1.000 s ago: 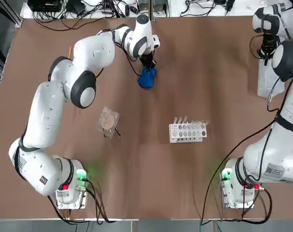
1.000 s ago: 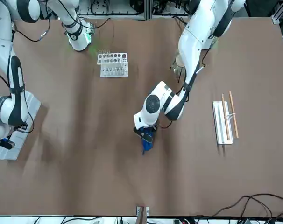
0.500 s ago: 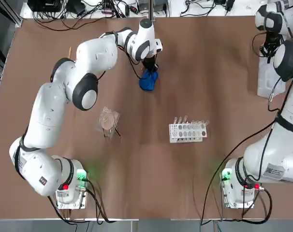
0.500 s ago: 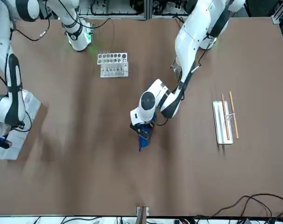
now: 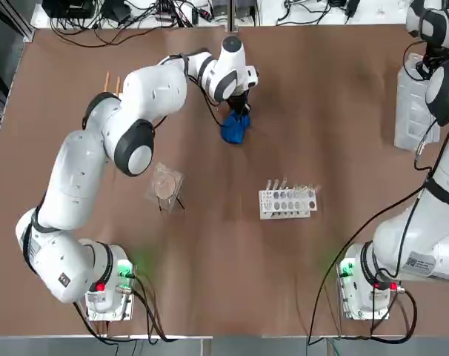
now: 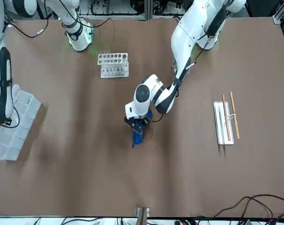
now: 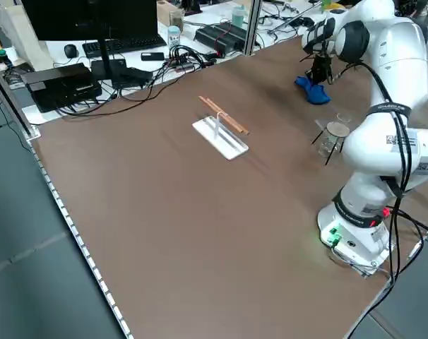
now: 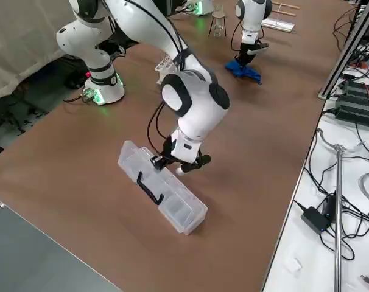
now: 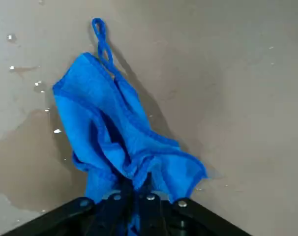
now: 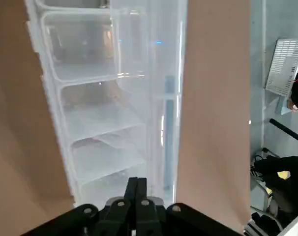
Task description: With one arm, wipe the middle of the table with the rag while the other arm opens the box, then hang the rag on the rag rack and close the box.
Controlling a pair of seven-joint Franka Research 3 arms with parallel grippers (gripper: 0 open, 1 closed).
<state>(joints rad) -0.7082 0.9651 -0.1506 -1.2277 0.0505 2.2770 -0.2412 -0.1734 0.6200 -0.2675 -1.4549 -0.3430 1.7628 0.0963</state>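
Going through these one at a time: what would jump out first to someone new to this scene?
Probably the bright blue rag, gripped in the left pincer beyond the white test-tube rack, beside a wet patch on the brown table. Next, the translucent box on the robot's right, its black handle facing outward, with the shut right pincer above it. Then the rag rack's two wooden rods, standing bare on the robot's left.
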